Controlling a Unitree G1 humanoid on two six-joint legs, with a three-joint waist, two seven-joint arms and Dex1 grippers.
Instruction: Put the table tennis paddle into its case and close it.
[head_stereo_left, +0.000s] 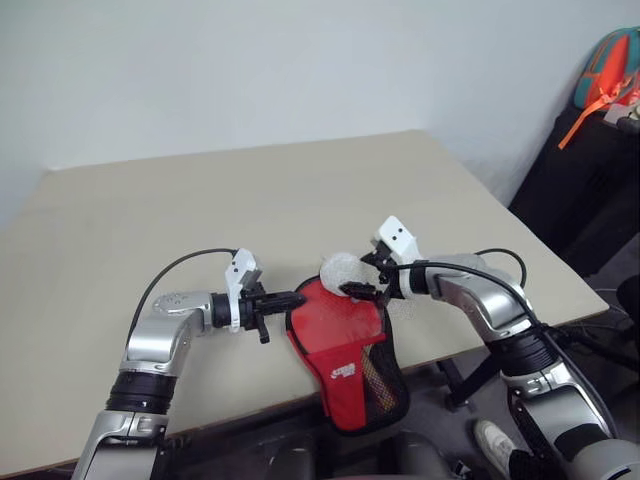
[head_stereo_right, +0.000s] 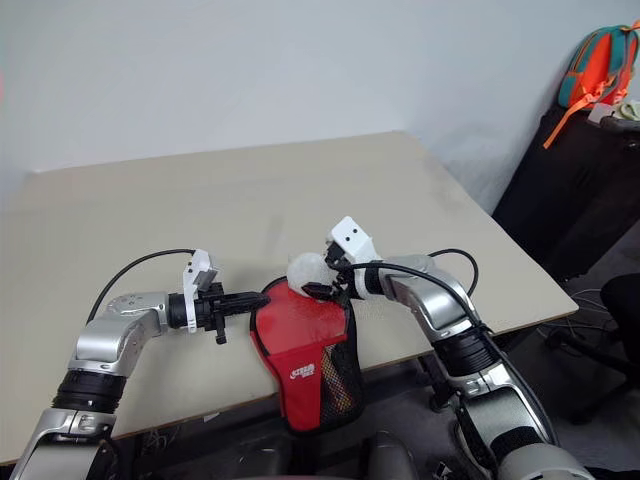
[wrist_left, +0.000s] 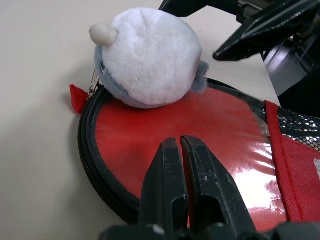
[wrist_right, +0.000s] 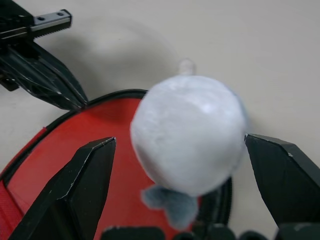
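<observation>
Beige table (head_stereo_left: 150, 230), white plush ball (wrist_right: 190, 137) atop red case (head_stereo_left: 345, 350)

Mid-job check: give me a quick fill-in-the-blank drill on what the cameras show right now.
1. A white fluffy plush ball sits on the round end of the ____ case.
2. The right gripper is ____, one finger at each side of the ball.
3. The left gripper is ____.
4. The case's narrow end hangs over the table ____.

Missing: red; open; shut; edge

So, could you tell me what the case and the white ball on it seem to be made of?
The case: red woven-looking fabric with a black mesh pocket and zip edge; one glossy patch looks like clear plastic. The white ball: soft plush, by its fuzzy, matte nap.
</observation>
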